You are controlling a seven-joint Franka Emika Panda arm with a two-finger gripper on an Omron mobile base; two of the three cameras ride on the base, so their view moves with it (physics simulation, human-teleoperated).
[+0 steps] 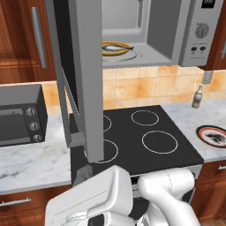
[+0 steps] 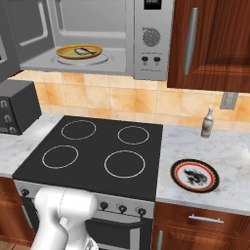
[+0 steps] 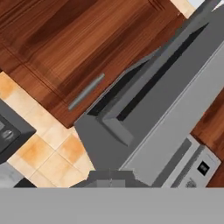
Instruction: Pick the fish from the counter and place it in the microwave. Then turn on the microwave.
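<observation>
Toaster oven (image 1: 20, 115) sits at the left of the surface (image 1: 31, 161), out of my way. The microwave door (image 1: 84, 75) hangs wide open over the stovetop (image 1: 145, 137), and it needs closing before I can start the microwave (image 2: 97, 34). The fish (image 2: 83, 50) lies inside on a yellow plate (image 2: 66, 52), so placing looks done. My pincer is shut on nothing. A red-rimmed plate (image 2: 177, 171) rests far right.
</observation>
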